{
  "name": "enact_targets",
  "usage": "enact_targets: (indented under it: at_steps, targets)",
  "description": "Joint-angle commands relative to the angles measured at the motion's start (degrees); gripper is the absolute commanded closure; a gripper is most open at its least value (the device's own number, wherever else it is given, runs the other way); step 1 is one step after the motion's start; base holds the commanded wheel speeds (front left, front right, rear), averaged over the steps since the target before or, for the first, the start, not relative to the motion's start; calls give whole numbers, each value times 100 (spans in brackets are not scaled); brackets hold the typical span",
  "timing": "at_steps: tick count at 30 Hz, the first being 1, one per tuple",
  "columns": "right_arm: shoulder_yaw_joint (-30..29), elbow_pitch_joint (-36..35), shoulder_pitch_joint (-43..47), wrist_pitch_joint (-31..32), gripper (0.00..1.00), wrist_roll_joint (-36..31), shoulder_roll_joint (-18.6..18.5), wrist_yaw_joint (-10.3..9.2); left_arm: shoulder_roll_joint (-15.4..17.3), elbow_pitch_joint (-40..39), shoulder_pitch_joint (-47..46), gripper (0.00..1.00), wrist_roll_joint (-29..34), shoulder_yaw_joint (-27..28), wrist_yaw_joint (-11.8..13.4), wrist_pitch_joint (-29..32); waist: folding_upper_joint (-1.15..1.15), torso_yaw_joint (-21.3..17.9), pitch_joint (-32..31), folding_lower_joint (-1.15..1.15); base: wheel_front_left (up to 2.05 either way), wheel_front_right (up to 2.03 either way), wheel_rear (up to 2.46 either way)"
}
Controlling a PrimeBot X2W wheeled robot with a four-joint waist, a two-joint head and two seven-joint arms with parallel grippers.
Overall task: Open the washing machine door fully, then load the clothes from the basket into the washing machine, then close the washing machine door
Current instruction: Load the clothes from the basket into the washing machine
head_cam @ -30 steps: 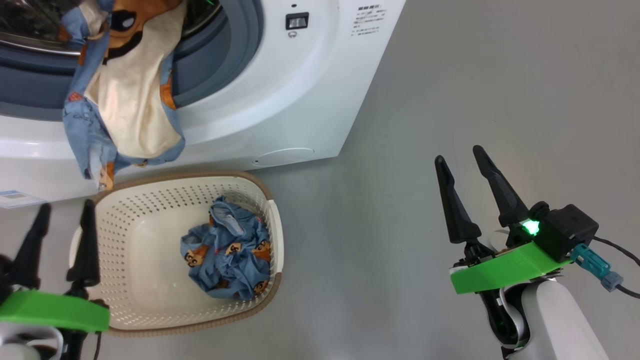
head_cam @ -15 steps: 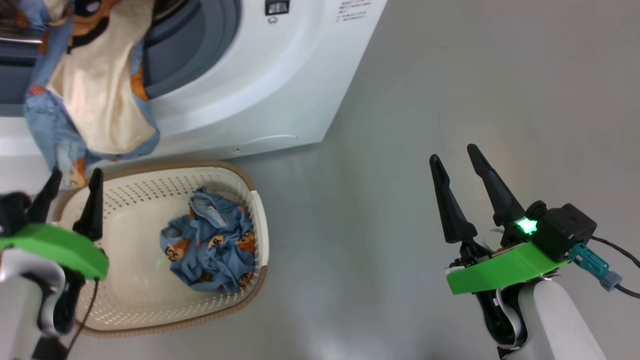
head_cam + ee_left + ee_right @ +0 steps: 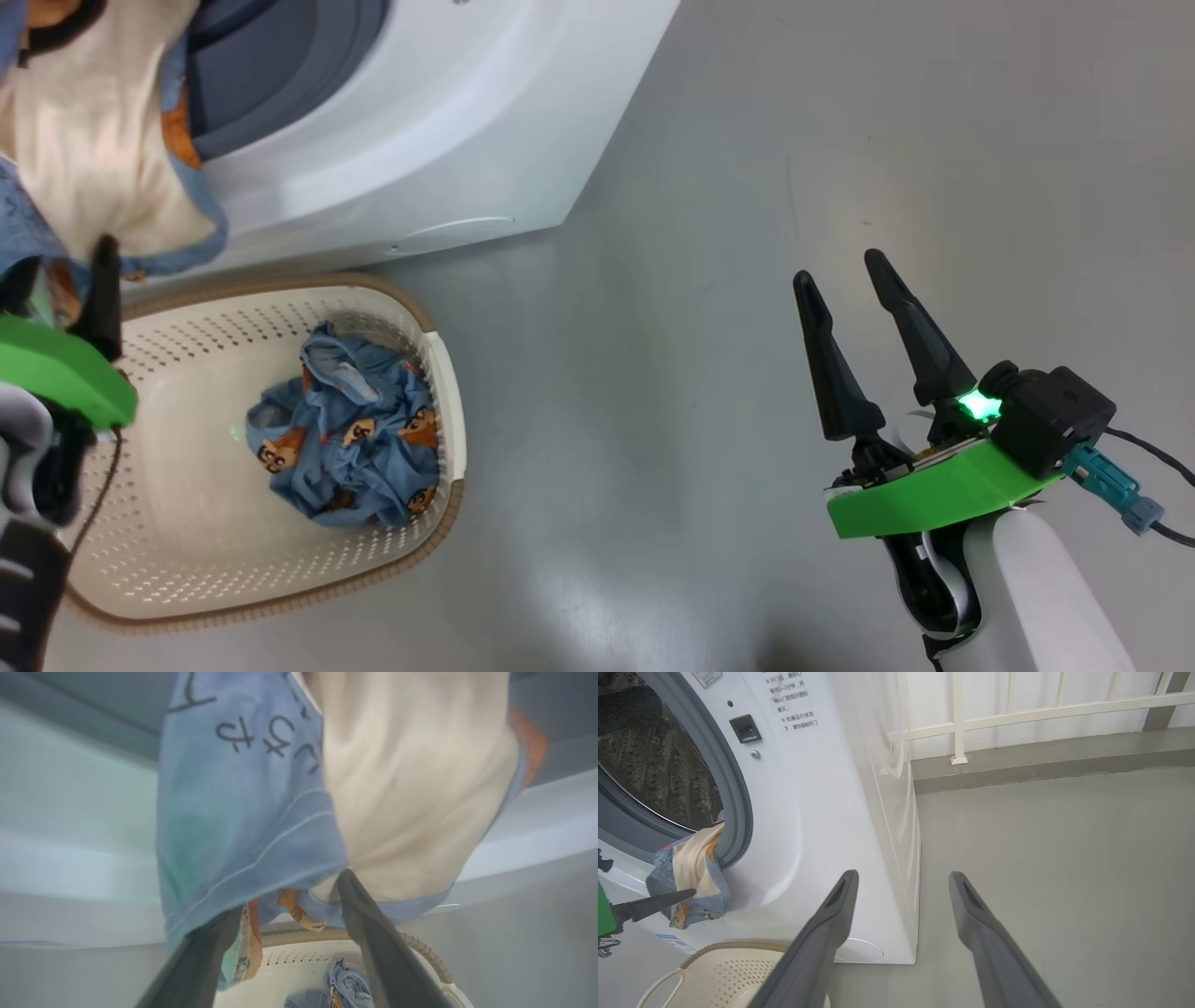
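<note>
Left gripper (image 3: 289, 891), jaws apart, sits at the garment (image 3: 252, 812) draped from the washing machine (image 3: 420, 121): soft, light, best pinched at a bunched fold

Smooth grey floor (image 3: 709, 280), soft sheen, pale glare patches. At far edge, raised grey kerb (image 3: 1041, 763); on it white metal railing (image 3: 1017, 718), vertical bars, white wall (image 3: 1004, 695) behind. Even diffuse light

Crumpled bear-print clothes (image 3: 347, 441) inside cream basket (image 3: 187, 471)

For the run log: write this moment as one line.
left gripper open at hanging garment | right gripper open, empty | second garment in basket | washer open
</note>
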Motion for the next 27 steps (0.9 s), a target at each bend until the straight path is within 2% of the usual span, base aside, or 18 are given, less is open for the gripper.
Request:
enact_targets:
  at_steps: [1,7,8,9,10,19,27]
  targets:
    - [147,-161,29,-27,0,68,17,9,254,21,-197,0,-80,137,-14,-63,0,-38,43,0,0,0,0]
    - [149,-194,21,-27,0,81,17,9,234,464,-617,0,-253,-120,-15,-87,0,-55,108,0,0,0,0]
    - [150,-196,15,-27,0,84,17,9,241,509,-685,10,-273,-171,-15,-110,0,-54,120,0,0,0,0]
    - [149,-198,9,-27,0,86,17,9,254,543,-747,51,-297,-211,-15,-151,0,-51,130,0,0,0,0]
    - [146,-200,2,-27,0,88,17,9,270,564,-793,100,-316,-266,-15,-190,0,-48,138,0,0,0,0]
    - [107,-131,-5,-27,0,78,17,9,311,397,-586,100,-669,-847,-15,-374,0,74,53,0,0,0,0]
    - [83,-85,-25,-27,0,64,17,9,612,-460,-348,100,-692,-1041,-15,-506,0,232,-10,0,0,0,0]
